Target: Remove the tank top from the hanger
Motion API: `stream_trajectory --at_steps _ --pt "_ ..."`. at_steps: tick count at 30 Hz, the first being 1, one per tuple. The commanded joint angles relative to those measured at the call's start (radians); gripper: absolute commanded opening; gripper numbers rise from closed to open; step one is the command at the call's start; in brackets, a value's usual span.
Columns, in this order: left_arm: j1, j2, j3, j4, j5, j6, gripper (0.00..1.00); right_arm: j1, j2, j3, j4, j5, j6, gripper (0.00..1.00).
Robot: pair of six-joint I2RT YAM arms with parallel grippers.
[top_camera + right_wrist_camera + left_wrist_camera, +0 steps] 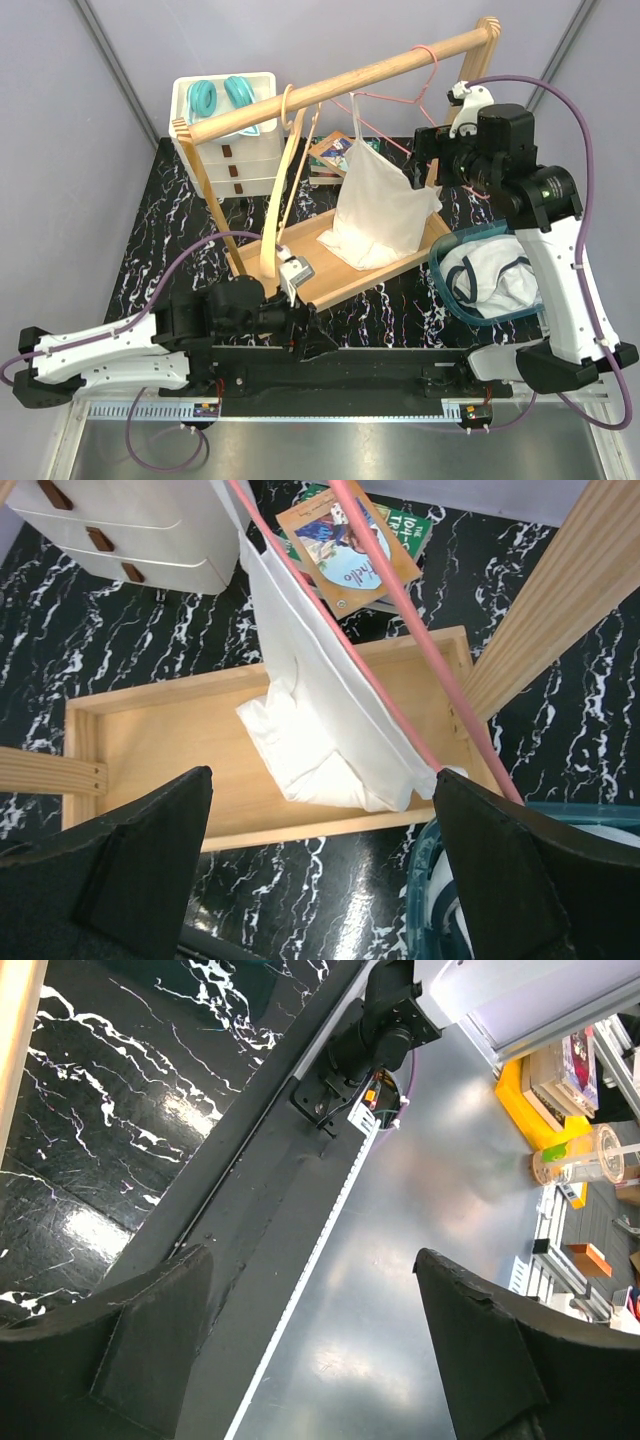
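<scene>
white fabric tank top (pixel 378 205) on thin pink wire hanger (pixel 420 630), hem resting in wooden tray (pixel 150 730) | right gripper (pixel 320 780) spread apart just beside it; left gripper (pixel 312 1258) apart, low | pinch strap near shoulder, slide off hanger tip

The pink hanger (pixel 405 95) hangs from the wooden rail (pixel 340 88) near the rail's right end. The white tank top (pixel 380 210) hangs from the hanger, with its lower part bunched on the wooden tray (pixel 330 280) below. The right hand (pixel 420 160) is raised just beside the garment's upper right edge. A teal basket (pixel 435 262) holding white fabric stands on the table (pixel 150 220), right of the tray. The left arm (pixel 110 360) lies low at the near left.
</scene>
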Motion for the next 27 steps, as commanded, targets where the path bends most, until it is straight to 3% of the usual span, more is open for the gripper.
stream_trajectory --at_steps 1,10,17,21,24,27 --pt "0.004 -0.015 0.033 0.060 0.019 0.004 0.88 -0.003 -0.049 0.025 -0.018 -0.070 0.063 1.00" --pt "0.003 0.189 0.121 0.126 0.117 0.035 0.84 0.000 -0.081 0.183 -0.230 -0.256 0.160 1.00" --pt "0.003 0.378 0.246 0.168 0.180 0.080 0.80 0.017 -0.006 0.448 -0.445 -0.400 0.170 0.99" --pt "0.003 0.490 0.340 0.163 0.223 0.121 0.79 0.080 0.026 0.472 -0.486 -0.511 0.167 1.00" --pt "0.004 0.580 0.453 0.139 0.248 0.153 0.79 0.225 0.031 0.429 -0.491 -0.446 0.170 0.99" --pt "0.004 0.663 0.535 0.114 0.269 0.173 0.79 0.266 0.013 0.369 -0.456 -0.397 0.184 0.99"
